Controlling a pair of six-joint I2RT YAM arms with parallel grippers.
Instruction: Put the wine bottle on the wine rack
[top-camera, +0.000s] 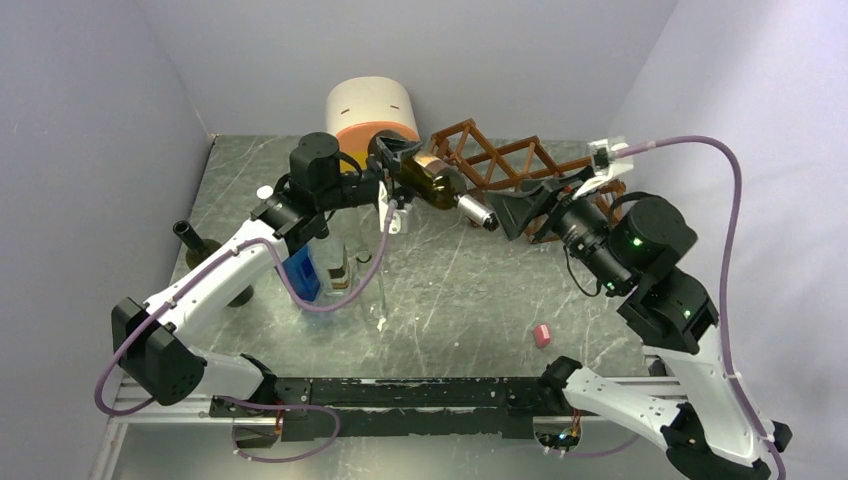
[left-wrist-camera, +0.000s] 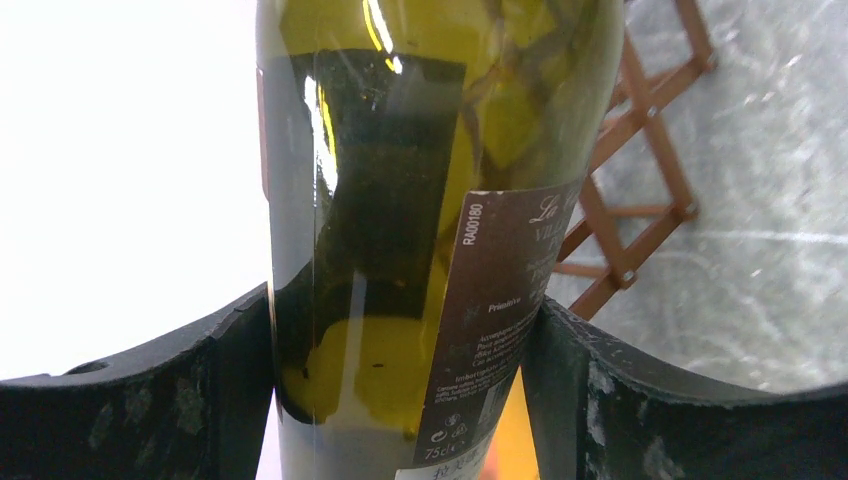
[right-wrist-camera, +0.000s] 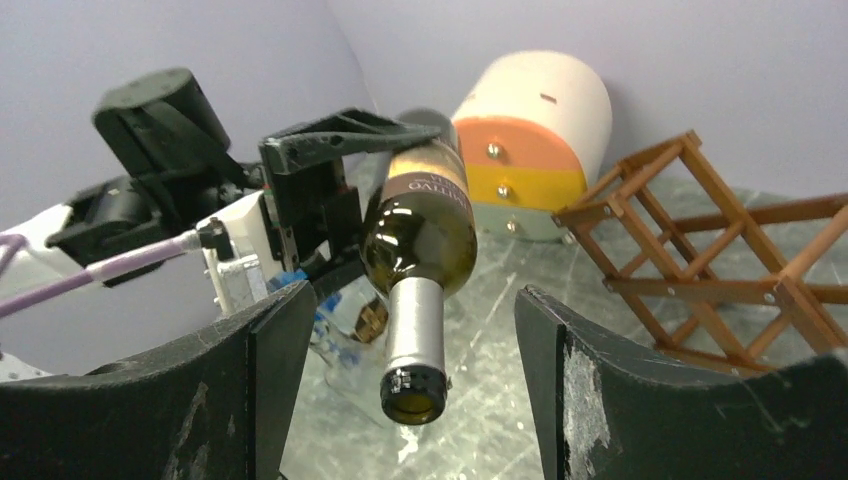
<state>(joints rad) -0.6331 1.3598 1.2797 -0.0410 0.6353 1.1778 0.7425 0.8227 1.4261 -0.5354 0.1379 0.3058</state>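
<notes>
Top view: our left gripper (top-camera: 398, 160) is clenched on the body of the wine bottle (top-camera: 440, 186). The bottle is airborne and near level, with its neck toward the right gripper (top-camera: 512, 212), just in front of the wine rack (top-camera: 500, 158).

Left wrist: both fingers press the glass beside the label (left-wrist-camera: 500, 300), a hold the top view also shows.

Right wrist: our right fingers are spread, with the neck just ahead of their tips, untouched. The top view also shows that gap.

We judge this a handover: centre on the neck, close firmly before the left releases, and keep the bottle level.
</notes>
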